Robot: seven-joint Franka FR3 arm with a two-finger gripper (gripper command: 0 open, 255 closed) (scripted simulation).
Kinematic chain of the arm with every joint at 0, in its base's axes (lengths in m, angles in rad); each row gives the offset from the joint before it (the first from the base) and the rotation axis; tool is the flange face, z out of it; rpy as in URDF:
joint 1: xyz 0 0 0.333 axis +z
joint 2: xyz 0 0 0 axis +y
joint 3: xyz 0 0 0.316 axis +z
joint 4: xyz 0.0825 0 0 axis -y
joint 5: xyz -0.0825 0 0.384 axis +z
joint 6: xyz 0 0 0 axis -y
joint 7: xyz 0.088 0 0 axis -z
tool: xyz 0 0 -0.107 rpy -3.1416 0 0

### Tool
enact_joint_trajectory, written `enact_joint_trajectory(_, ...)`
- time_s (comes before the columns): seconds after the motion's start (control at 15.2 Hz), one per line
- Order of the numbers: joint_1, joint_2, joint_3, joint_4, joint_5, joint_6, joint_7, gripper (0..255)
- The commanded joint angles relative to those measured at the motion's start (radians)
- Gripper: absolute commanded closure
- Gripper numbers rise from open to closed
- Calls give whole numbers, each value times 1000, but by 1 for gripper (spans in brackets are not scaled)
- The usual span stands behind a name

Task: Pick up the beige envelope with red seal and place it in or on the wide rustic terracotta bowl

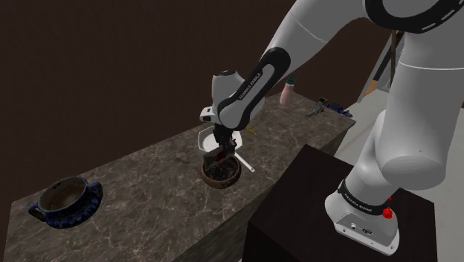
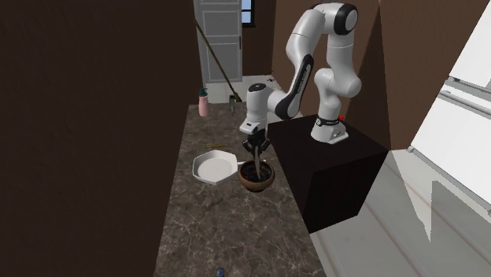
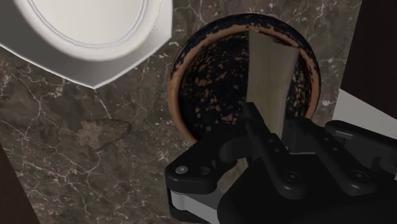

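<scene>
Fingers (image 3: 256, 124) gripped the beige envelope (image 3: 270, 73) on edge, its free end over the dark inside of the terracotta-rimmed bowl (image 3: 180, 83), with a white dish (image 3: 83, 32) just beside it in the wrist view. The shoulder view put the gripper (image 1: 221, 154) over the bowl at frame centre and added a blue-rimmed pot (image 1: 65, 199) at lower left. The second exterior view added a pink bottle (image 2: 204, 103) at upper left of centre.

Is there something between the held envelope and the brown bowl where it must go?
Nothing visible. The end effector clasps the envelope right above the opening of the bowl; the white dish stands beside the bowl, out of the way.
</scene>
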Motion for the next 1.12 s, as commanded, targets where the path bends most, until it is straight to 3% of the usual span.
enact_joint_trajectory(0.0,0,26,0,2,0,24,-1,255)
enact_joint_trajectory(0.59,0,44,0,3,1,42,-1,255)
enact_joint_trajectory(0.66,0,45,0,3,1,42,-2,0)
enact_joint_trajectory(1.06,0,11,0,2,0,10,-1,0)
